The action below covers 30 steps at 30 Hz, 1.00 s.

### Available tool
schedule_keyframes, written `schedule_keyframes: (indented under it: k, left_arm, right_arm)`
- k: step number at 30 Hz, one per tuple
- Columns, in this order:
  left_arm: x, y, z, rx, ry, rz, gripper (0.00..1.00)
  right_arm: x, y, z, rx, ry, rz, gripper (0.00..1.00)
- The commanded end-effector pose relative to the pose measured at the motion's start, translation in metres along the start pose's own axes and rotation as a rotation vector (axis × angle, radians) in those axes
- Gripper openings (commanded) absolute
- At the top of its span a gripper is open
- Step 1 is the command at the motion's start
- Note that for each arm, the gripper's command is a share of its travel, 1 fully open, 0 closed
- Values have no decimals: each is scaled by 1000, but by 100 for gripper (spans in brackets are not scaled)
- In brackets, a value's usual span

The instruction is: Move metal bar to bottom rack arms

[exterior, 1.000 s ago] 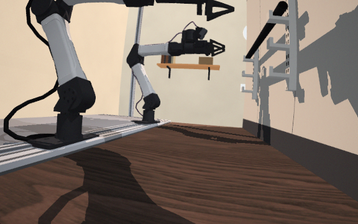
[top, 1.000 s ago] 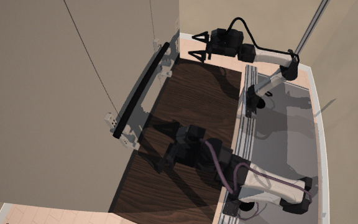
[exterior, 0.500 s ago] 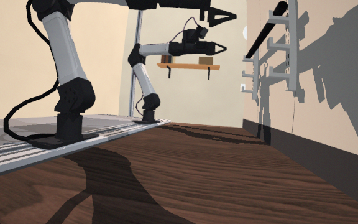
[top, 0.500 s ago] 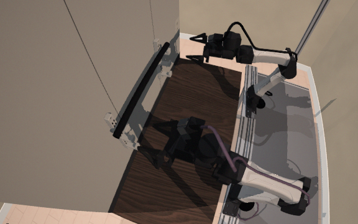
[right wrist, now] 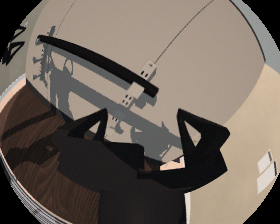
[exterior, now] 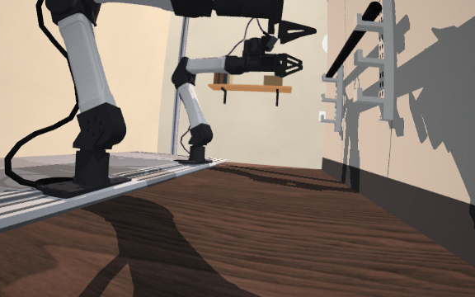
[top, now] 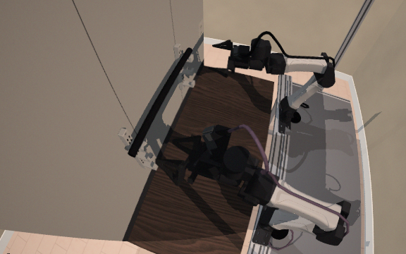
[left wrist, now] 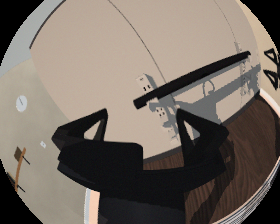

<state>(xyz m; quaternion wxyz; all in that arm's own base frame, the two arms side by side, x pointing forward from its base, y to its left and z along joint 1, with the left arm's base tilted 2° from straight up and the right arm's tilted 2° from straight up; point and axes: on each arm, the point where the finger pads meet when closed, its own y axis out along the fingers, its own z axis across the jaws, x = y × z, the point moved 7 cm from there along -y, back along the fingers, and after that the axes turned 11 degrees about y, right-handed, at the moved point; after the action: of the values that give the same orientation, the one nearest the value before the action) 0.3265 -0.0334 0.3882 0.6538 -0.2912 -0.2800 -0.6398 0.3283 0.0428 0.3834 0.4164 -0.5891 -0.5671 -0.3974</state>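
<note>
metal bar (top: 161, 102) (exterior: 355, 39) (left wrist: 191, 79) (right wrist: 98, 62): black, long and straight; lying across the top pair of arms on the wall rack (exterior: 387, 62), well above the wooden surface (top: 224, 99) (exterior: 262, 219); ends reaching slightly past the uprights
bottom pair of arms (exterior: 368, 99): without the bar; below both the top and middle pairs
task state: bar on the wrong level; move to the lowest pair not done
left hand (top: 165, 152) (exterior: 302, 65) (left wrist: 141, 112) (right wrist: 23, 36): wide, fingers spread, with nothing between; in front of the rack near the left end of the bar, apart from it
right hand (top: 214, 46) (exterior: 313, 30) (left wrist: 264, 61) (right wrist: 142, 112): also wide and without a load; out near the opposite end of the bar, apart from it
contact with bar: only at the rack, by neither hand
left arm (top: 305, 202) (exterior: 206, 63): with a purple cable; reaching over the surface toward the wall
right arm (top: 305, 65) (exterior: 82, 62): with a black cable; reaching forward near the far edge of the surface in the top view
arm bases: along the metal rail (top: 278, 152) (exterior: 155, 171), well apart from each other
behind left arm in the exterior view: an orange-brown shelf (exterior: 250, 87) on two dark brackets, with a few boxy items on top
shadows: dark shapes of rack and arms across the wall and wood
</note>
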Motion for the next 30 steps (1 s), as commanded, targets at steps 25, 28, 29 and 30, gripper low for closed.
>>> schedule_keyframes:
  k: [25,28,29,30]
  left_arm:
    - [3,17,-28,7,381,23,100]
    - [4,18,-30,8,424,24,100]
    - [4,19,-31,8,438,25,100]
    - [5,19,-32,8,452,26,100]
  right_arm:
    - [13,15,20,-48,-352,-5,100]
    - [14,16,23,-51,-393,-4,100]
    - [14,17,24,-52,-406,-4,100]
    - [14,17,25,-52,-420,-3,100]
